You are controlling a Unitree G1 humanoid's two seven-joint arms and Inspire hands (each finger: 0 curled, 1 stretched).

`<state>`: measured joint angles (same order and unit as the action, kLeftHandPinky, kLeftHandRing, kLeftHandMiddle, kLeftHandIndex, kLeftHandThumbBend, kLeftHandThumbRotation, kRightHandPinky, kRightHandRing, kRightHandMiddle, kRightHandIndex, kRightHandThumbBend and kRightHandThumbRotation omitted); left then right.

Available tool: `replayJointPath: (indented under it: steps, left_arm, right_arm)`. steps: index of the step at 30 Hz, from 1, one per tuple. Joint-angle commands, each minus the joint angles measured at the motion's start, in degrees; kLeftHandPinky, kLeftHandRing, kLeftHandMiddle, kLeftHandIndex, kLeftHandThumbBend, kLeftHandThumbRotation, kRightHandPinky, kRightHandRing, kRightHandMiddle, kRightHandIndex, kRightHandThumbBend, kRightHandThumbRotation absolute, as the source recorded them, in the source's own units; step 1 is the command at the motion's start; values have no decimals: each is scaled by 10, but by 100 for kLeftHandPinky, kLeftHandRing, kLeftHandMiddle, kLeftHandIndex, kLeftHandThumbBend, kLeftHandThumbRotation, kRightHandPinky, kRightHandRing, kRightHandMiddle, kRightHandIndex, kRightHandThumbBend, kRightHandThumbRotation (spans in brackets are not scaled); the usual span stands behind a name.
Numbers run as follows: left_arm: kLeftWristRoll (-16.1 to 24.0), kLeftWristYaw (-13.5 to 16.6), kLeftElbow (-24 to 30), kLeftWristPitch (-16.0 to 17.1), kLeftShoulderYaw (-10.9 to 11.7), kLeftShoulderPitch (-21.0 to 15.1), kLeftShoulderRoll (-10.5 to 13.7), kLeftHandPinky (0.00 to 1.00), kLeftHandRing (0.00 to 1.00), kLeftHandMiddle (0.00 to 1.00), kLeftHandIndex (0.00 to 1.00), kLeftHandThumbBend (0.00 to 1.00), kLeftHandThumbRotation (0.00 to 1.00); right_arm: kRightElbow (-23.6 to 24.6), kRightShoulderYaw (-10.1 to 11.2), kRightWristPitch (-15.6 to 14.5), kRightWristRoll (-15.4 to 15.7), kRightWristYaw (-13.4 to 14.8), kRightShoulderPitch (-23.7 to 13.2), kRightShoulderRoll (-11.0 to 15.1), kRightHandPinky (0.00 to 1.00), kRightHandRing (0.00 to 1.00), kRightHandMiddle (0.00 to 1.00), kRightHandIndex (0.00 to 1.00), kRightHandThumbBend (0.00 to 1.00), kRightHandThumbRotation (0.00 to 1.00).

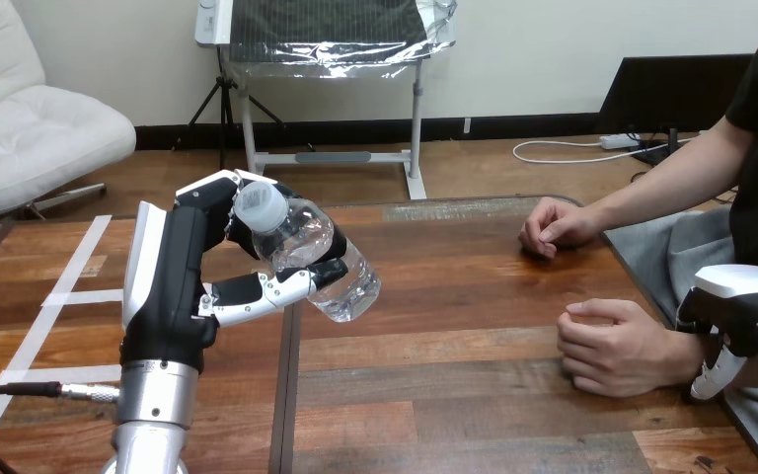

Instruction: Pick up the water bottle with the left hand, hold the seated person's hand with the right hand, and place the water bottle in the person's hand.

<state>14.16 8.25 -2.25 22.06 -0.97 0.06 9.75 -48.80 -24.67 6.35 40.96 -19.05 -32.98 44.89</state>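
Note:
My left hand is raised above the table's left half, shut on a clear water bottle. The bottle is tilted, with its white cap up and to the left and its base down and to the right. The fingers wrap its neck from behind and the thumb presses its side. The person's nearer hand rests on the table as a loose fist at the right. My right hand sits at that hand's wrist by the right edge, with its thumb hooked down over the near side of the wrist. The bottle is well left of the person's hand.
The person's farther hand lies loosely closed on the table near its back right. The wooden table has bare room between the bottle and the person's hands. White tape strips mark its left part.

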Motion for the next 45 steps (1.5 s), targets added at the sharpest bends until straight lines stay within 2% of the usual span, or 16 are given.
replayJointPath:
  steps: [1,12,21,36,40,45]
  left_arm:
    - [1,8,16,19,11,-36,0,38,40,44,49,64,0]
    - [0,6,16,21,11,-35,2,38,40,44,49,64,0]
    - [1,6,15,23,12,-34,4,39,40,44,49,64,0]
    - [-2,4,21,22,12,-33,5,40,40,44,49,64,0]
    - [-1,3,21,23,13,-32,6,39,40,44,49,64,0]
    - [-3,2,22,22,12,-32,5,39,40,44,49,63,0]
  right_arm:
    - [-10,-26,11,6,-1,21,-43,49,59,66,58,65,0]
    - [-2,-34,6,16,5,24,-43,51,61,67,57,65,0]
    - [-8,-37,13,17,15,25,-42,57,64,69,57,65,0]
    - [-13,-44,11,25,26,26,-45,56,65,69,54,65,0]
    - [-14,-51,3,30,15,23,-46,59,68,71,57,65,0]
    - [-21,-55,-1,34,17,20,-51,64,74,77,62,67,0]
